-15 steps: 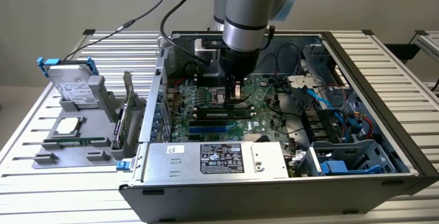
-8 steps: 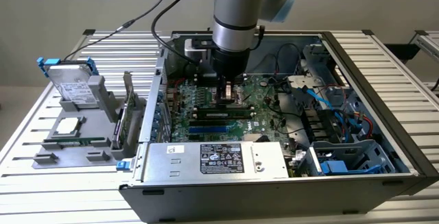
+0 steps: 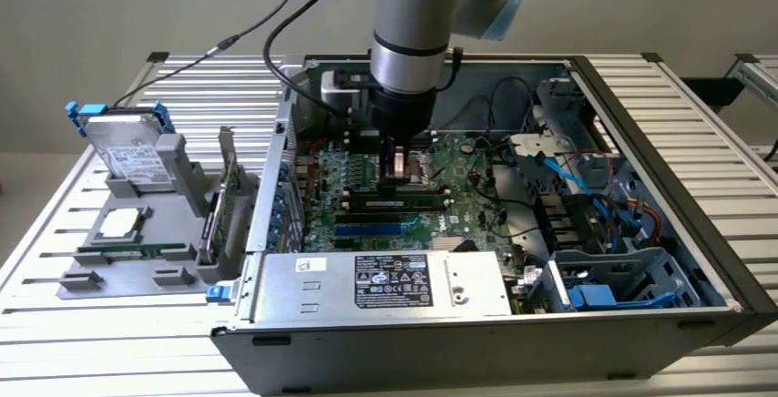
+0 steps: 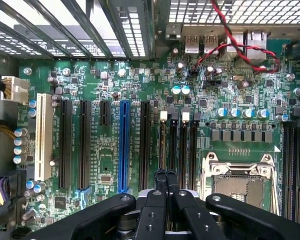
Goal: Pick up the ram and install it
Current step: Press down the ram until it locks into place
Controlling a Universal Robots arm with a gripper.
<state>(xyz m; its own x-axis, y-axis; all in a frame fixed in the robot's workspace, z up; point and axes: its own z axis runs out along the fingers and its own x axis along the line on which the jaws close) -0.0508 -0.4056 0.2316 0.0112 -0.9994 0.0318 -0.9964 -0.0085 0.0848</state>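
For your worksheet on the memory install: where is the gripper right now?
In the exterior view the gripper hangs inside the open computer case, low over the motherboard; the wrist view puts it beside the CPU socket.

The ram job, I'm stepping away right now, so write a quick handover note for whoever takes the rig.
End effector: shut, nothing visible between its fingers, down inside the open computer case.
Position: fingertips sit over the memory slots beside the CPU socket.
Ram: in the exterior view it lies along the slots on the motherboard, just in front of the fingertips.
Done: the ram is off the table and at the slots.
Left: I cannot tell whether it is fully seated or latched, so check that before moving on.
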